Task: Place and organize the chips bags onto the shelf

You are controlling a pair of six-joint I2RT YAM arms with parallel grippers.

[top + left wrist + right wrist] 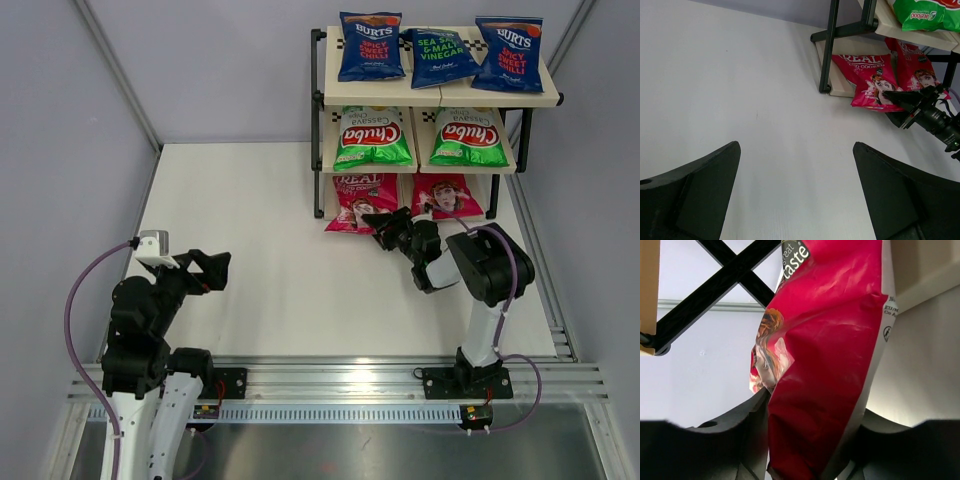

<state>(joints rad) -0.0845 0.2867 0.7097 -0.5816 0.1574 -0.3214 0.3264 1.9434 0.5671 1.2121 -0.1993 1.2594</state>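
The left gripper (216,270) is held wide open near the desk's (280,290) left edge. At the front edge of the shelf's (318,130) bottom board, the left REAL bag (356,198) is straddled by the right gripper (385,222); clamped or freed cannot be told. If snagged, it could be dragged off.

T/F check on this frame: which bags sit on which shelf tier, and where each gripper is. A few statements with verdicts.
1. Three BURTS bags sit on the top tier of the shelf. True.
2. Both Chuba bags sit on the bottom tier. False: they lie side by side on the middle tier.
3. The left gripper is open with nothing between its fingers. True.
4. The right gripper is up at the top tier. False: it is at the bottom tier, with its fingers on either side of the left REAL bag.
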